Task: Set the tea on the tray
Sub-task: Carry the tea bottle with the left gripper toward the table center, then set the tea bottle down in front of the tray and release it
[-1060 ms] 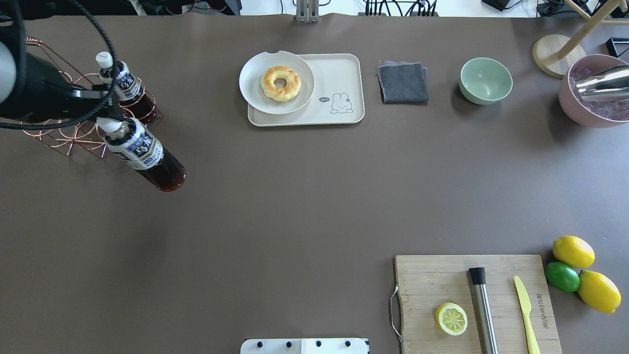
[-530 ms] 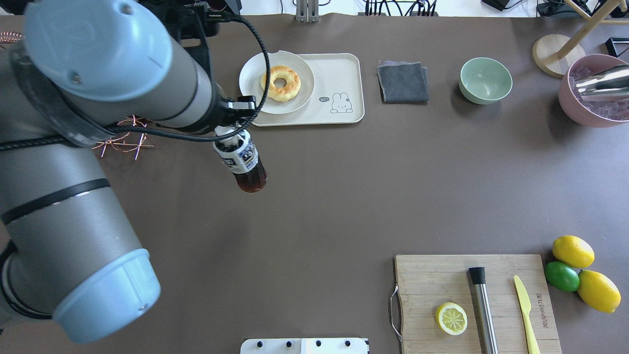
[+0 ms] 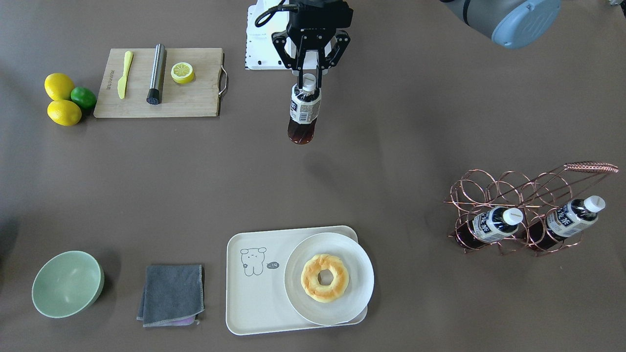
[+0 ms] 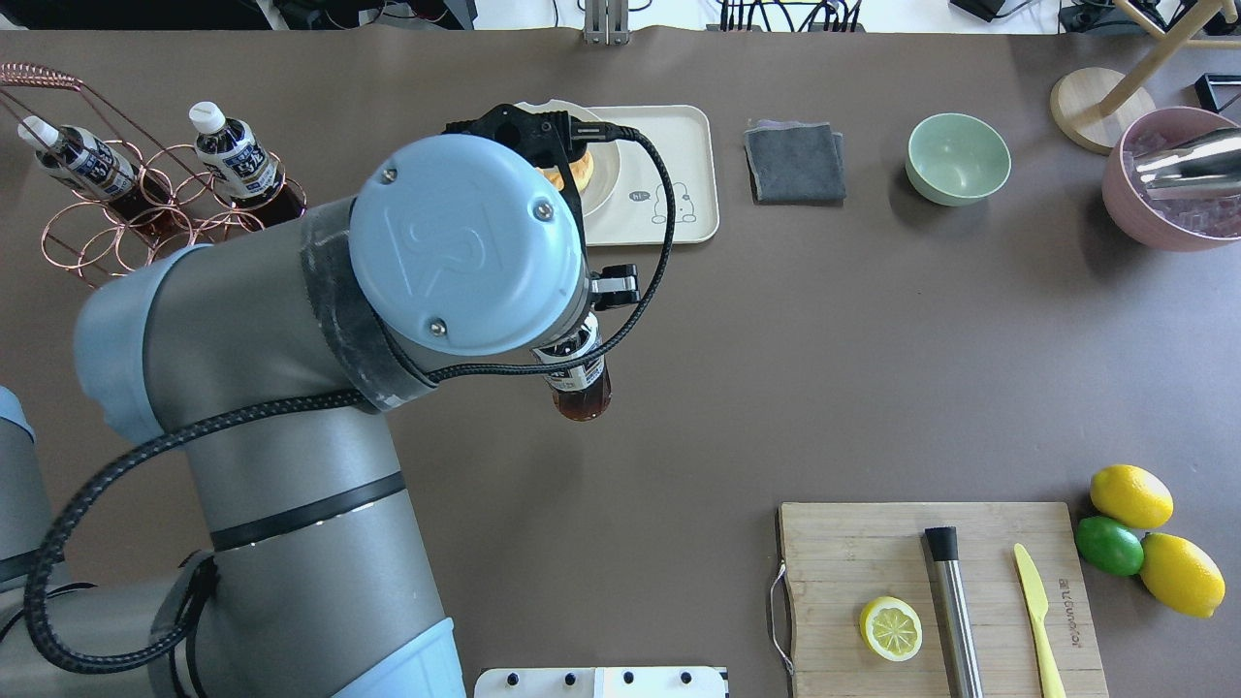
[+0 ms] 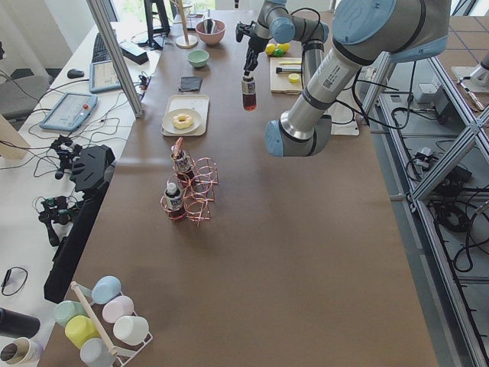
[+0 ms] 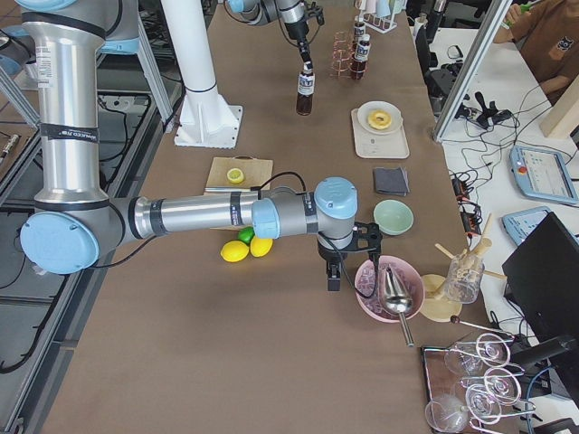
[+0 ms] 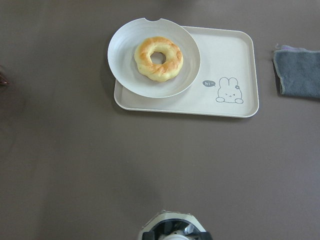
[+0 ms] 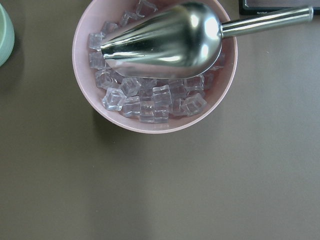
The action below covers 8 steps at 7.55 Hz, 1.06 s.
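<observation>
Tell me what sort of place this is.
Probably a robotics lab staged as a drinks counter. The left arm and right arm share one long table beside a desk with a teach pendant. The left claw holds a tea bottle; the tray and ice bowl look like café props.

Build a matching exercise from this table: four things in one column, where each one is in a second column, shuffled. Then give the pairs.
Things
1. tea
2. donut
3. lemon half
4. metal scoop

Places
A. in the pink bowl
B. on the wooden cutting board
C. held at the cap by the left tool
D. on the round white plate

Pairs: 1-C, 2-D, 3-B, 4-A
</observation>
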Available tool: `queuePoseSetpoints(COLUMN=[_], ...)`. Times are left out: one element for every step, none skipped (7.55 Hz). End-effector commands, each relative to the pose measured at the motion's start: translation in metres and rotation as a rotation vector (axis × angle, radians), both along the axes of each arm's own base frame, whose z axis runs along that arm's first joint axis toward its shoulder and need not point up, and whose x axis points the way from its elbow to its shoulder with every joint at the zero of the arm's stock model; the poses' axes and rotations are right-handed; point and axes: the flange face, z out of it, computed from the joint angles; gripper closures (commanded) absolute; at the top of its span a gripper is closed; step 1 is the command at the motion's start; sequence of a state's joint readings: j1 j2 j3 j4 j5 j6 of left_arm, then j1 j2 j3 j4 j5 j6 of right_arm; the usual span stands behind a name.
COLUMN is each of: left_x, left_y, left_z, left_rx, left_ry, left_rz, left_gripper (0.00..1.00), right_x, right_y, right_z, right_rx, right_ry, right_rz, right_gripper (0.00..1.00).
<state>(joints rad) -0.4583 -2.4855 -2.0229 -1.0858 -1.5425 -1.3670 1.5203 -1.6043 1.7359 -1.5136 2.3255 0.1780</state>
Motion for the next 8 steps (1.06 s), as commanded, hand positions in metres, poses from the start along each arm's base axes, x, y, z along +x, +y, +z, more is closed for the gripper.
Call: queuePoseSetpoints(left_x=[0.024,0.043,0.055,0.057,0.059,0.067,0.068,0.070], left_y=[0.010,0.029,0.032,0.031,0.032,0.035,0.033,0.032], left_z=[0.005,0.002,0.005,0.009,0.009,0.021,0.022,0.023], left_rx=[0.011,0.057,0.074,0.072,0.075,0.080,0.085,0.087], left_ry=[-0.031,-0.031,-0.039,-0.047,-0.036,-0.022,-0.022,-0.029], left_rz=[-0.009,-0.005,-0.011,-0.010,-0.008,-0.001,-0.001,0.001], left_gripper=[1.00,1.00,1.00,1.00,1.00,1.00,1.00,1.00], right_x=[0.000,0.000,0.000,0.000,0.000,0.000,0.001,0.001], right_y=[0.001,0.005,0.005,0.005,0.005,0.007,0.007,0.007], right_z=[0.001,0.004,0.004,0.004,0.004,0.007,0.007,0.007], right_rx=[0.005,0.001,0.001,0.001,-0.001,-0.006,-0.005,-0.005], right_ry=[-0.003,-0.002,-0.002,-0.002,-0.002,-0.001,-0.001,-0.001], right_rz=[0.000,0.000,0.000,0.000,0.001,0.000,0.001,0.001], right_gripper=[0.00,0.00,0.00,0.00,0.00,0.00,0.00,0.00])
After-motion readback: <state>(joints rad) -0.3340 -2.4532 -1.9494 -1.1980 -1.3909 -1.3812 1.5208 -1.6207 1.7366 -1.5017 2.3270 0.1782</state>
